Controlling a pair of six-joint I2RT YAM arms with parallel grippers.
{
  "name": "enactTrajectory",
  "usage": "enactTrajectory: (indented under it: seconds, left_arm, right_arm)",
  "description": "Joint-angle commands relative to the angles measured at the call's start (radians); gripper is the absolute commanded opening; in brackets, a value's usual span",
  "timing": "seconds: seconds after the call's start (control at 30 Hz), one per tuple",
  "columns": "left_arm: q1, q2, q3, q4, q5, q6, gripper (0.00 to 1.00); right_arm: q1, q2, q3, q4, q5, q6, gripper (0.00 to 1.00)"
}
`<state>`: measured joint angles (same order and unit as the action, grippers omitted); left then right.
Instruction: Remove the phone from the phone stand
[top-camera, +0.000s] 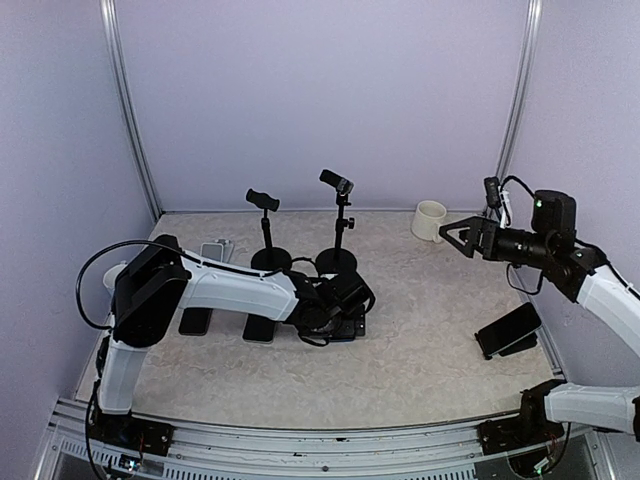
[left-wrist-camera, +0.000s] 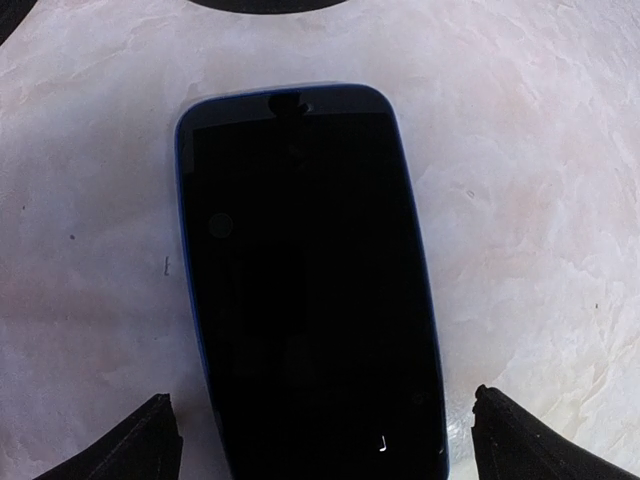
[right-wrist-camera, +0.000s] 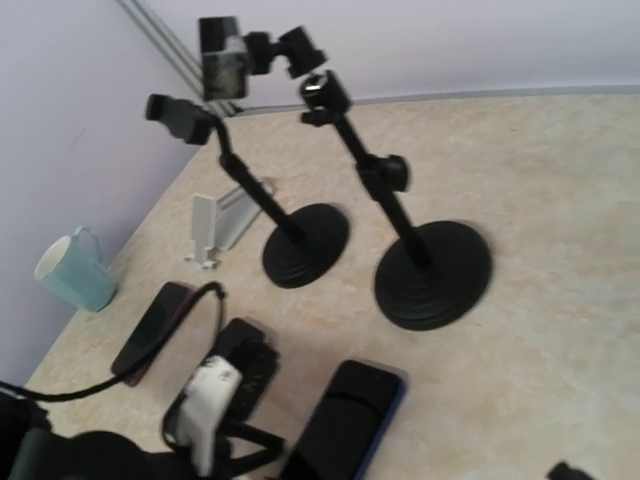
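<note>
On mottled tabletop, glossy round-cornered phone

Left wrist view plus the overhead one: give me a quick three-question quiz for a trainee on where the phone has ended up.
1. True or false: the blue phone lies flat on the table.
2. The clamps on the two black stands hold: A) a phone each, B) one phone between them, C) nothing.
3. Which gripper is over the blue phone, and is it open or shut?

Key: 1 true. 2 C. 3 The left gripper, open, with a finger on either side of the phone.
</note>
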<state>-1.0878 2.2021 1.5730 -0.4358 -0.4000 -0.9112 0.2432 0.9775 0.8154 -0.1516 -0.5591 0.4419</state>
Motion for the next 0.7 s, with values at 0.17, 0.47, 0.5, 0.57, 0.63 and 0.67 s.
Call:
enactTrajectory:
  seconds: [0.17, 0.47, 0.5, 0.57, 0.63, 0.67]
  left_arm:
    - [-0.002, -0.132, -0.067, 0.091, -0.022, 0.099, 0.99]
    - [-0.007, -0.157, -0.094, 0.113, -0.031, 0.125, 0.99]
    - [-0.007, -0.16, -0.1, 0.116, -0.031, 0.127, 0.99]
    - [-0.004, -0.168, -0.11, 0.118, -0.031, 0.128, 0.99]
    - [-0.001, -0.177, -0.12, 0.125, -0.031, 0.128, 0.99]
    - [0.003, -0.182, -0.126, 0.13, -0.03, 0.129, 0.99]
  right_arm:
    - [-0.18, -0.123, -0.023, -0.284, -0.007, -0.064, 1.0]
    - [-0.32, -0.187, 0.018, -0.567, 0.113, -0.107, 1.0]
    - [-0.325, -0.198, 0.015, -0.583, 0.132, -0.099, 1.0]
    - [-0.339, -0.228, 0.016, -0.615, 0.175, -0.079, 1.0]
    - [-0.351, -0.261, 0.02, -0.651, 0.244, -0.034, 1.0]
    - [-0.353, -0.278, 0.022, -0.672, 0.289, -0.003, 1.0]
